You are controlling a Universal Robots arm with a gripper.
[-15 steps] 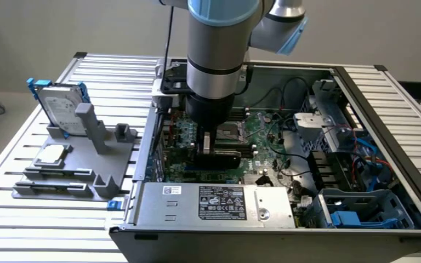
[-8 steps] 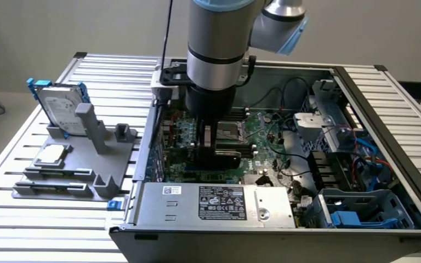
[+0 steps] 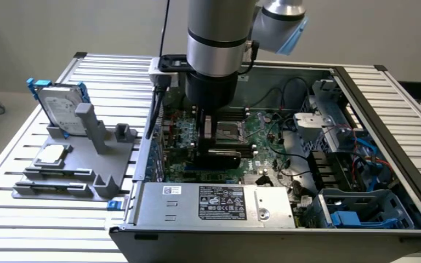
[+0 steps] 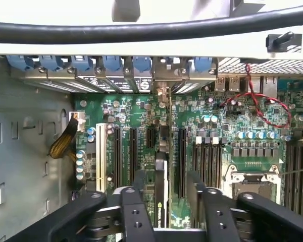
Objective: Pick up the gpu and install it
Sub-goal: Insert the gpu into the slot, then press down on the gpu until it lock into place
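Observation:
The gpu (image 4: 161,186) stands on edge in a slot of the green motherboard (image 4: 126,108) inside the open computer case. In the wrist view it is a thin card running between my two fingers. My gripper (image 4: 169,201) is open, with one black finger (image 4: 140,196) on each side of the card and a small gap to it. In the exterior view the gpu's glossy black shroud (image 3: 219,159) sits just under my gripper (image 3: 214,143), low over the motherboard at the case's middle.
A silver hard drive with a blue frame (image 3: 59,107) stands on a grey fixture (image 3: 72,170) at the exterior view's left. The power supply (image 3: 218,204), a blue drive cage (image 3: 364,211), memory slots (image 4: 207,157), the CPU socket (image 4: 252,185) and red wires (image 4: 260,103) crowd the case.

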